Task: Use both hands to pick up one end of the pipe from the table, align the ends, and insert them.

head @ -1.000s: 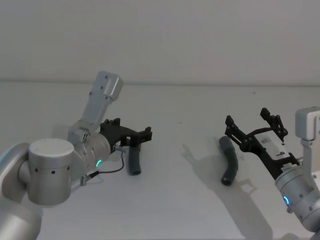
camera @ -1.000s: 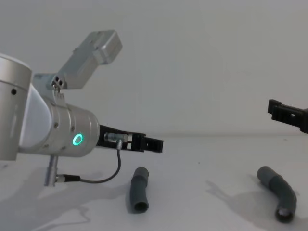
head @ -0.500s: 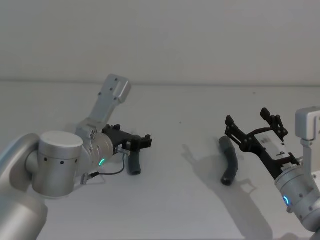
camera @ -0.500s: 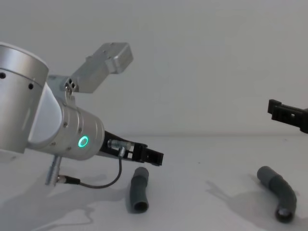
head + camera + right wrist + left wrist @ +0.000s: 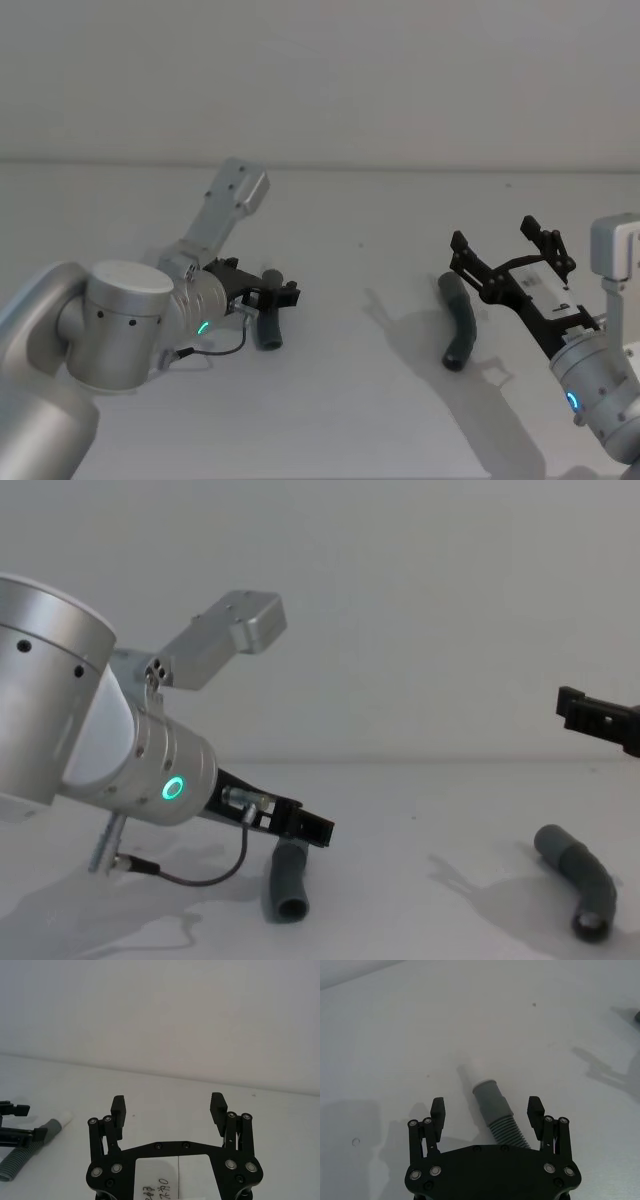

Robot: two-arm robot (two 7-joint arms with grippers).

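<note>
Between the wide-spread fingers of the black boxy plastic left gripper (image 5: 486, 1106), seen from its wrist, lies one dark-grey bent tube piece (image 5: 492, 1105) of the pipe: ribbed hose toward the palm, smooth sleeve level w/ the fingertips (image 5: 438, 1106), narrower whitish tip (image 5: 468, 1071) poking out past them. From the chest the left gripper (image 5: 310, 828) sits just above that piece (image 5: 288, 880), not yet down around it, so the step in hand looks like the grasp approach. To do it well, prob.: lower straight w/ the piece centred btwn the pads so neither finger shoves it sideways. Close on the firm sleeve rather than the ribbed part (likely to flex), leave the tip clear ahead of the fingertips for mating, and stop before the tips dig into the surface. Watch the thin black cable (image 5: 200, 875) looping under the wrist. The black right gripper (image 5: 495, 235) hangs w/ fingers wide apart & empty; the second grey bent piece (image 5: 460, 322) lies below them, off to the inner side, not btwn them. The plain matte whitish-grey table (image 5: 340, 420) is flat and bare, w/ only soft shadows; behind it a blank pale wall (image 5: 320, 80).
</note>
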